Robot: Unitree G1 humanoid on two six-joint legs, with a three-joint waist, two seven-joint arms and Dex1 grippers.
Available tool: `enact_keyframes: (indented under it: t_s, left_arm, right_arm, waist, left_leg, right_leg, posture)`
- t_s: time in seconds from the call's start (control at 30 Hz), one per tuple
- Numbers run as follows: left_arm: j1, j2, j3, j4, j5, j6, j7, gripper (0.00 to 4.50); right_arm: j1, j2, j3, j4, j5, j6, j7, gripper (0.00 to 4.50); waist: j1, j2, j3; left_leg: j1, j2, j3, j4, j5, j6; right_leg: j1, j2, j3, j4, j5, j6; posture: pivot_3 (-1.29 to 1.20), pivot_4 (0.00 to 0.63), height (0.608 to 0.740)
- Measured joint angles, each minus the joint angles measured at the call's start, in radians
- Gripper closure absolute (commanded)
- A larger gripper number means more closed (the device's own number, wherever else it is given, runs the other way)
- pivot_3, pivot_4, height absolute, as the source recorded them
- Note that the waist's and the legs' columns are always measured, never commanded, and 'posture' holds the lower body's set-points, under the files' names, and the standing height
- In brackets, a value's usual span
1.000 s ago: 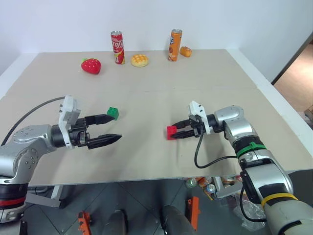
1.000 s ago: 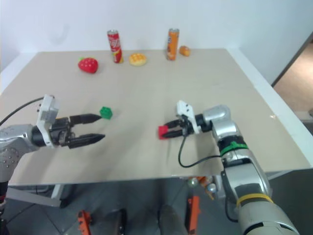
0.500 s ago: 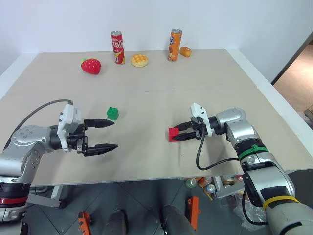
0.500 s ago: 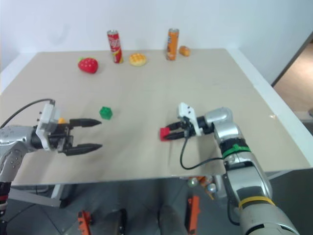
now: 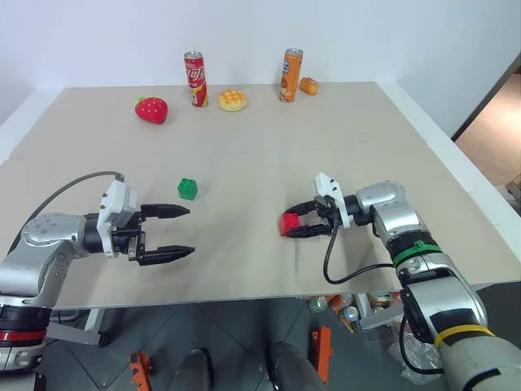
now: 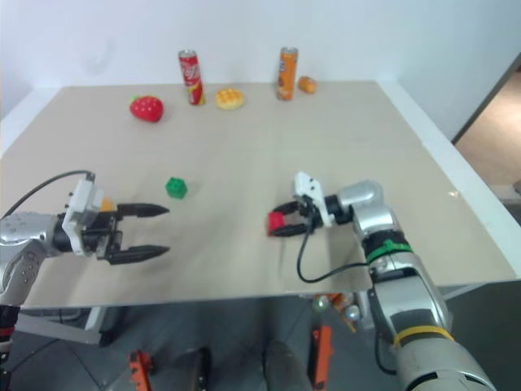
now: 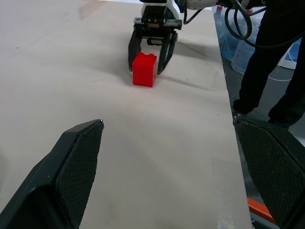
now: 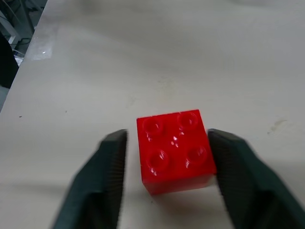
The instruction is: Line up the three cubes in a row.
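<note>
Releasing its grip, the right gripper (image 5: 295, 221) parted its fingers, leaving the red cube (image 5: 288, 223) resting between them. Left of that cube, the left gripper (image 5: 184, 231) stayed spread; placement looked complete.

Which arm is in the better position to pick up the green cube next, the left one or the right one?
Probably the left. The left gripper is open and empty, close to the green cube. The right gripper is open around the red cube, which sits on the table farther from the green one.
</note>
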Motion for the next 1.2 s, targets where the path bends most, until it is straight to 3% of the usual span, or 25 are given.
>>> enact_keyframes:
  t_s: [0.07,0.27,0.4,0.53,0.73,0.97,1.2]
  left_arm:
    - [0.002,0.000,0.005,0.000,-0.001,0.000,0.005,0.00]
    - [0.027,0.000,0.024,-0.002,-0.005,0.002,0.016,0.00]
    - [0.056,0.000,0.024,-0.003,0.013,0.004,0.062,0.00]
    - [0.075,-0.056,0.045,-0.003,0.019,0.052,0.207,0.00]
    - [0.070,-0.198,0.035,-0.033,0.057,0.166,0.509,0.00]
    - [0.068,-0.304,0.025,-0.038,0.146,0.200,0.758,0.00]
    - [0.023,-0.339,-0.002,0.015,0.198,0.205,0.824,0.00]
  right_arm:
    - [-0.007,0.000,0.003,0.010,-0.013,-0.011,0.000,0.03]
    - [-0.022,-0.013,0.006,0.013,-0.022,-0.041,0.008,0.03]
    - [-0.019,-0.084,0.024,-0.040,-0.016,-0.049,0.017,0.03]
    - [-0.041,-0.178,0.007,-0.061,0.014,-0.053,0.020,0.03]
    - [-0.120,-0.146,-0.159,-0.182,0.182,0.164,-0.038,0.03]
    - [0.066,-0.073,-0.164,-0.446,0.208,0.298,-0.199,0.03]
    - [0.163,-0.057,-0.164,-0.624,0.231,0.388,-0.267,0.03]
  waist:
    - [0.000,0.000,0.000]
    - [0.000,0.000,0.000]
    - [0.001,0.000,0.000]
    - [0.003,0.001,0.000]
    - [-0.001,0.001,0.000]
    - [0.013,0.000,0.000]
    - [0.024,0.000,0.000]
  left_leg:
    - [0.000,0.000,0.000,0.000,0.000,0.000]
    - [0.000,0.000,0.000,0.000,0.000,0.000]
    - [0.000,0.000,0.000,0.000,0.000,0.000]
    - [0.000,0.000,0.000,0.000,0.000,0.000]
    - [0.001,0.001,0.000,0.000,0.000,0.000]
    - [-0.002,-0.001,-0.002,0.001,0.000,0.000]
    - [-0.003,-0.001,-0.003,0.002,0.000,0.000]
  right_leg:
    - [0.000,0.000,0.000,0.000,0.000,0.000]
    - [0.000,0.000,0.000,0.000,0.000,0.000]
    - [0.000,-0.001,0.000,0.000,0.000,0.000]
    - [0.000,-0.001,0.000,0.000,0.000,0.000]
    - [0.001,0.000,0.000,0.001,0.001,-0.001]
    - [-0.001,-0.001,-0.001,0.001,0.000,0.001]
    - [-0.001,0.000,-0.002,0.001,0.001,0.001]
  posture:
    - [0.00,0.150,0.740]
    - [0.00,0.150,0.740]
    - [0.00,0.150,0.740]
    - [0.00,0.150,0.740]
    - [0.00,0.150,0.740]
    - [0.00,0.150,0.740]
    - [0.00,0.150,0.740]
